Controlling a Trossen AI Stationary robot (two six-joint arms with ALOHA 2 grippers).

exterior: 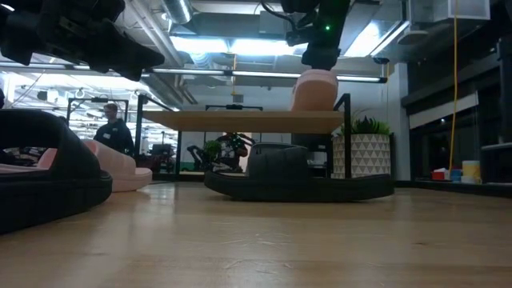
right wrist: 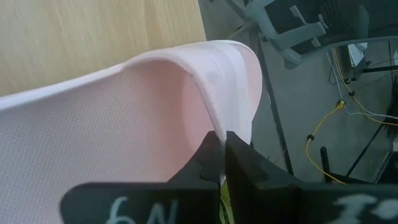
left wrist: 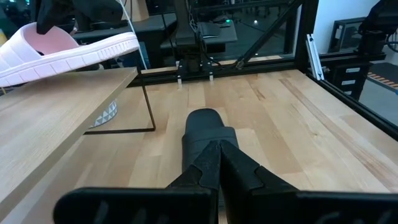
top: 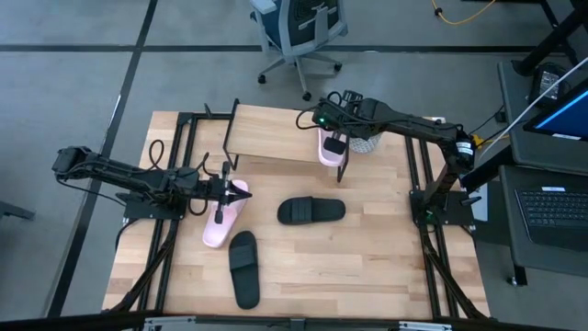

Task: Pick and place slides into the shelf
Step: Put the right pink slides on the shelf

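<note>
pink slide (top: 328, 147) pinched in right fingers (top: 333, 147) over shelf (top: 266, 133), left fingers (top: 223, 188) closed empty, black slides (top: 310, 211) between

1. You see the table (top: 367, 267) — pale wood, visible grain, lower frame.
2. Pink slide (right wrist: 124, 118), centre frame — finely textured, matt.
3. Black slide (top: 243, 268) looks matt, rubbery.

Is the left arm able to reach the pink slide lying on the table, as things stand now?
Probably yes: the left gripper, shut and empty, is right over the pink slide, and nothing lies between them.
</note>
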